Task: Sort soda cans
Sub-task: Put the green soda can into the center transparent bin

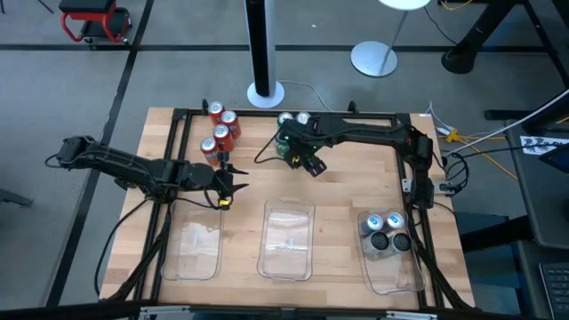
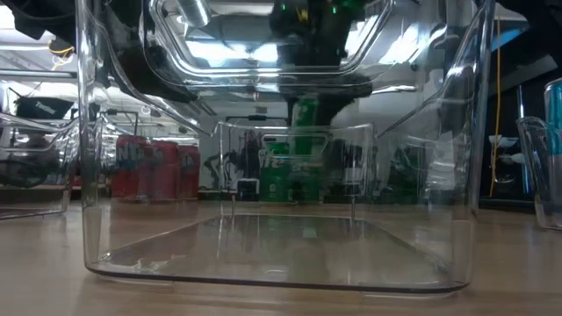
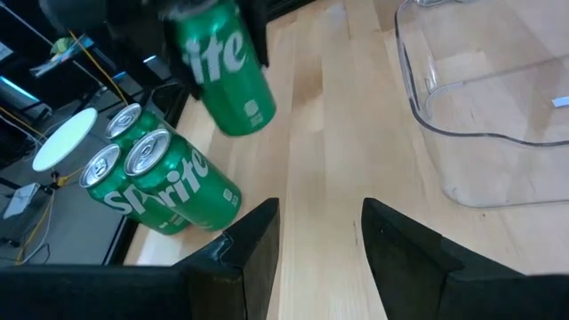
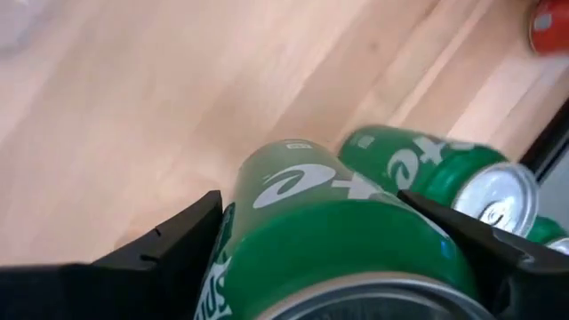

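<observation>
1. Green can (image 4: 338, 240) sat between right gripper (image 4: 347, 258) fingers, clamped and lifted off the group (image 1: 293, 120), likely bound for the middle tray (image 1: 288, 238).
2. Left gripper (image 1: 229, 185) waited part-open, empty, near the red cans (image 1: 220, 129).

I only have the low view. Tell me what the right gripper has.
Observer: The right gripper is closed on a green can, one finger on each side.
Operator: Report the trays.
Observer: Only the right tray holds anything: four silver-and-dark cans.
Operator: Locate the left gripper.
Observer: The left gripper is open and empty, near the red cans.
</observation>
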{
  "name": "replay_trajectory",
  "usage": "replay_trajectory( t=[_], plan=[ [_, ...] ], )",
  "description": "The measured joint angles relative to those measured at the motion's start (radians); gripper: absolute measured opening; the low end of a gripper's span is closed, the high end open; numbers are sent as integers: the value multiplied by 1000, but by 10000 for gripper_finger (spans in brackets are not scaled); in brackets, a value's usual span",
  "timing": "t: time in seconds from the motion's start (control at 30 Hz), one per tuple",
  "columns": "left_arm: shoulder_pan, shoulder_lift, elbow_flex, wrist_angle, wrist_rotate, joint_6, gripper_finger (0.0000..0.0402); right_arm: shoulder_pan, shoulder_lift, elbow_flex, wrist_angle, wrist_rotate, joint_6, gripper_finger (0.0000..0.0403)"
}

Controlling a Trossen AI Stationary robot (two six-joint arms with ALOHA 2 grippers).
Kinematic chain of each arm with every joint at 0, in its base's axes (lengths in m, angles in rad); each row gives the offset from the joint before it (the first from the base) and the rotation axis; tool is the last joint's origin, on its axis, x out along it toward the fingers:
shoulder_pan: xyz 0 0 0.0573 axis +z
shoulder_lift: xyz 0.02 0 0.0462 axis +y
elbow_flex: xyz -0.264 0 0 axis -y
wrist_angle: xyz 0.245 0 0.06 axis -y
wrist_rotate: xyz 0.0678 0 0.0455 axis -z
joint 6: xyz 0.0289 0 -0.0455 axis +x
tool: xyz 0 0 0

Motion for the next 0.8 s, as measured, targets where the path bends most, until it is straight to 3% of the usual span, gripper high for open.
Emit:
replay_trajectory(
  t=[0.33,0.8],
  plan=[
    [0,0,0,-1,0,0,153,144,-4,146,-122,15,75,307],
    [0,0,0,-19,0,-7,153,331,-4,165,-150,-9,207,307]
  ],
)
